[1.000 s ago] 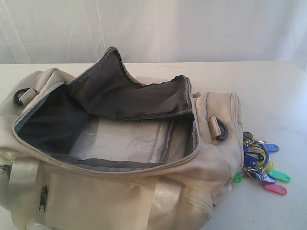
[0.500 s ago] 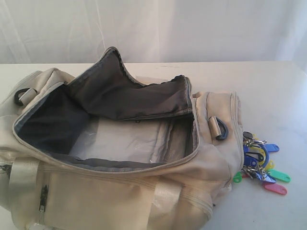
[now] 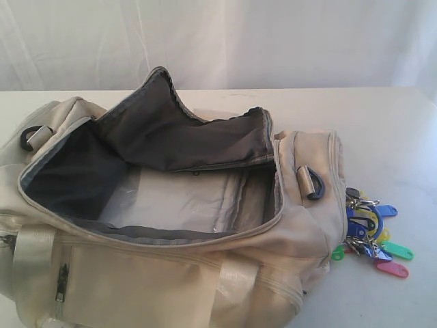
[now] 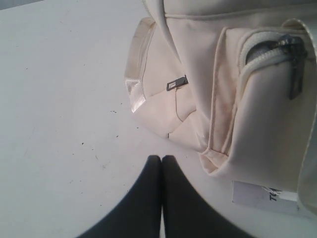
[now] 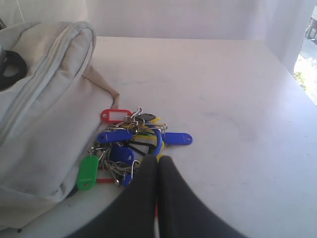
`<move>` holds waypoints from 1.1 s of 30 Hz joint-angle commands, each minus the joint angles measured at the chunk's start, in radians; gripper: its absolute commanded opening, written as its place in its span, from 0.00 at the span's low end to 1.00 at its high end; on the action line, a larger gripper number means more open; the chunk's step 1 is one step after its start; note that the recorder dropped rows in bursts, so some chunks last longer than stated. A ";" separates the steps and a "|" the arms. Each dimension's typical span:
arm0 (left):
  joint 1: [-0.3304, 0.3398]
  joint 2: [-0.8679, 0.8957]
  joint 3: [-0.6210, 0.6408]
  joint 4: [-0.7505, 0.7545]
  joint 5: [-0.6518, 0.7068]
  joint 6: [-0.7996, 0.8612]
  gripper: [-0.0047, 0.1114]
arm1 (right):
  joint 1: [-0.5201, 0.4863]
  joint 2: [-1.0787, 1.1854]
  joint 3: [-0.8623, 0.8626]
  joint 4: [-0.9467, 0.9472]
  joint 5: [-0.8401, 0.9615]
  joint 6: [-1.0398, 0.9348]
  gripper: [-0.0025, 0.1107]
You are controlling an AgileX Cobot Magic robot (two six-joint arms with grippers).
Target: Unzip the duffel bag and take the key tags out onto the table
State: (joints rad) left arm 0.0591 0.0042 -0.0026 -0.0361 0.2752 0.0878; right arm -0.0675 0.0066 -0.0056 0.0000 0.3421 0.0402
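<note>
In the exterior view you see the duffel bag [image 3: 171,273] lying on the white tabletop [image 3: 396,130] with its main compartment unzipped. The flap [image 3: 184,133] is turned up and back, so its dark grey lining shows. Inside the compartment lies a clear plastic sheet [image 3: 171,201] over the pale bottom. The key tags [image 3: 372,232] are outside the bag, on the tabletop, just beside its right end and below a black D-ring [image 3: 315,184]. No hand shows in this view.

In the left wrist view your left hand [image 4: 161,159] has its two fingers pressed together and pinches nothing. It is over the bare tabletop [image 4: 64,99], near one end of the duffel bag [image 4: 198,119] but apart from it. On that end you see a grey zipper pull [image 4: 177,83] and a side pocket [image 4: 267,99] whose zipper is partly open. A white label [image 4: 262,199] lies beside the pocket.

In the right wrist view your right hand [image 5: 158,161] is also pressed together, with nothing between the fingers. The key tags [image 5: 126,144] lie directly in front of its tips, against the end of the duffel bag [image 5: 44,99]. The tips do not touch the blue ring.
</note>
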 commanded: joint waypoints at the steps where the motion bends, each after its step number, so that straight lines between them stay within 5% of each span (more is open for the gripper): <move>1: 0.003 -0.004 0.003 -0.014 0.002 -0.001 0.04 | -0.003 -0.007 0.006 -0.009 -0.003 0.002 0.02; 33: 0.003 -0.004 0.003 -0.014 -0.019 -0.111 0.04 | -0.003 -0.007 0.006 -0.009 -0.003 0.002 0.02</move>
State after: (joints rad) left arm 0.0591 0.0042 -0.0026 -0.0385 0.2595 -0.0116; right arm -0.0675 0.0066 -0.0056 -0.0059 0.3421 0.0402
